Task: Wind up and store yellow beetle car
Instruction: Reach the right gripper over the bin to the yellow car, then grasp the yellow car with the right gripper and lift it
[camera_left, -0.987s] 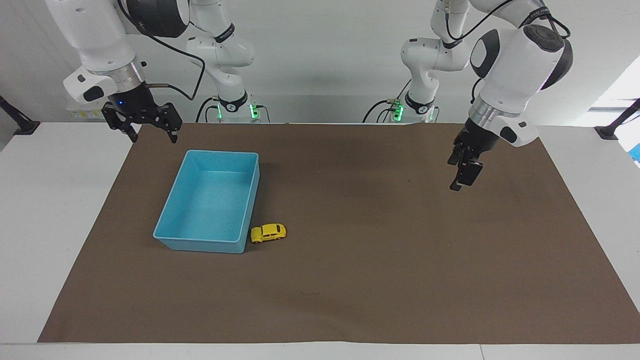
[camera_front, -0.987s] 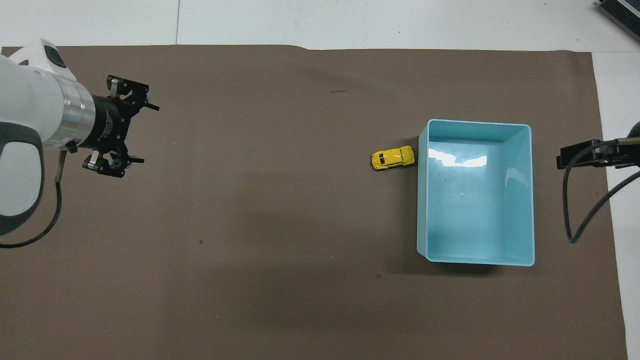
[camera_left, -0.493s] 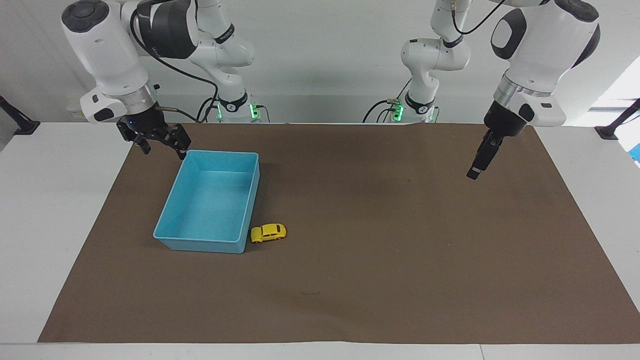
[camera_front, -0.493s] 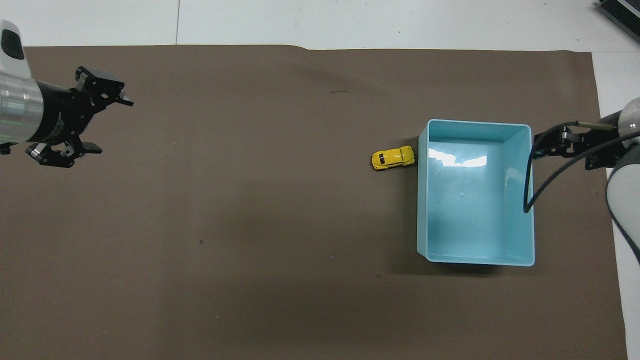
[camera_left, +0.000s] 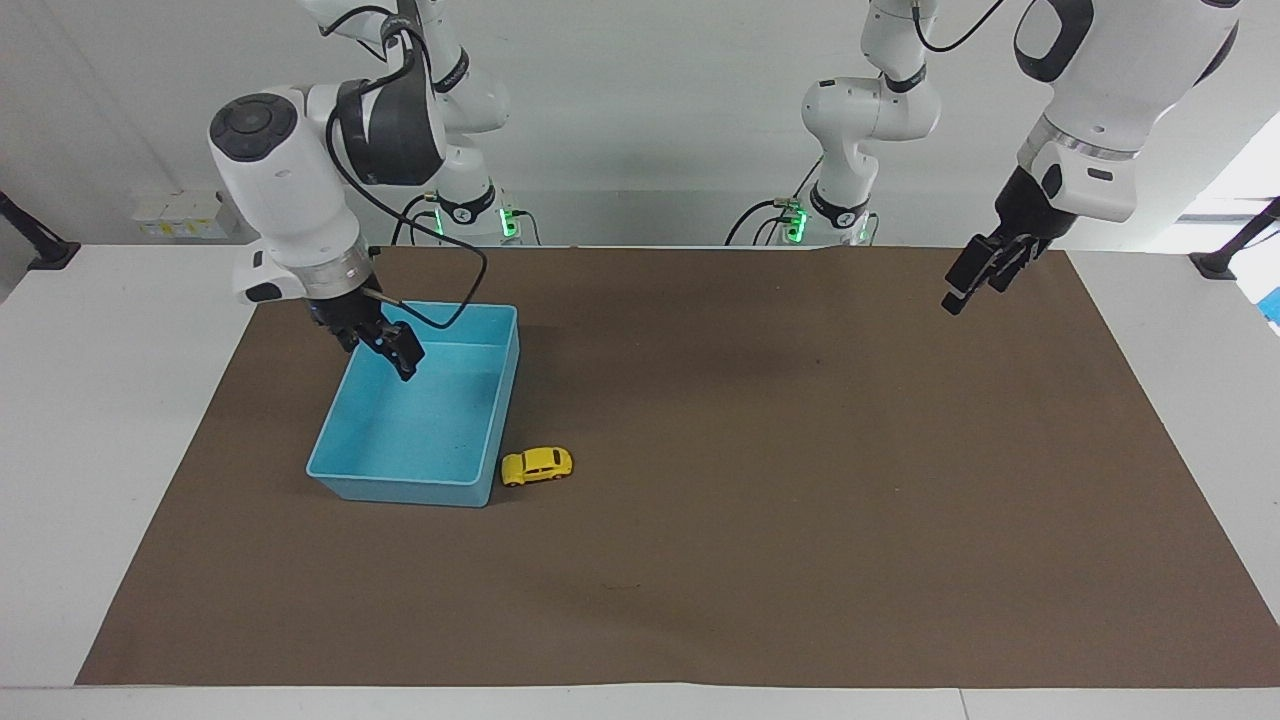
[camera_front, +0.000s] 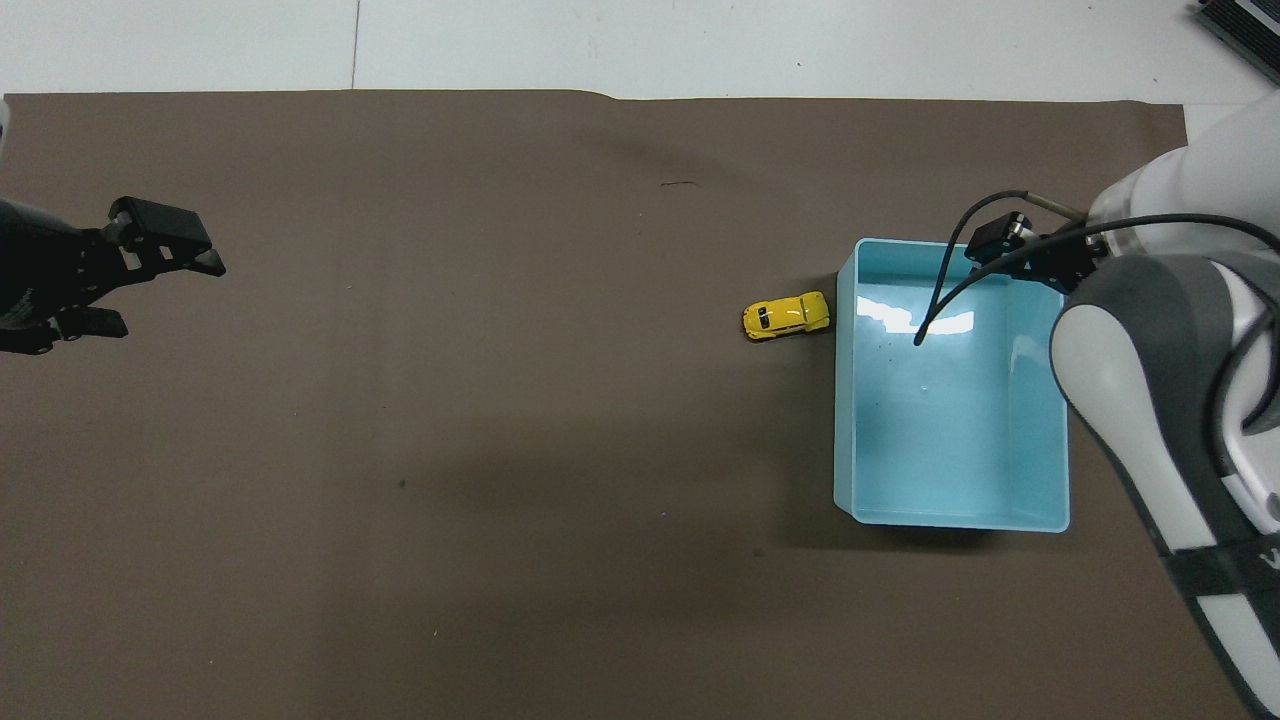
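Observation:
The yellow beetle car (camera_left: 537, 465) (camera_front: 786, 315) stands on the brown mat, touching or almost touching the blue bin (camera_left: 400, 489) (camera_front: 846, 420). It is at the bin's corner farthest from the robots, on the side toward the left arm's end. My right gripper (camera_left: 402, 360) (camera_front: 990, 240) hangs open over the part of the bin farthest from the robots, with nothing in it and apart from the car. My left gripper (camera_left: 958, 295) (camera_front: 170, 297) is raised over the mat at the left arm's end, open and holding nothing.
A brown mat (camera_left: 760, 520) covers most of the white table (camera_left: 110, 420). The bin holds nothing. The right arm's cable (camera_front: 940, 300) hangs over the bin.
The right gripper swung from beside the table's edge to over the bin and turned. The left gripper rose and drew back toward its own end. The car and bin stayed put.

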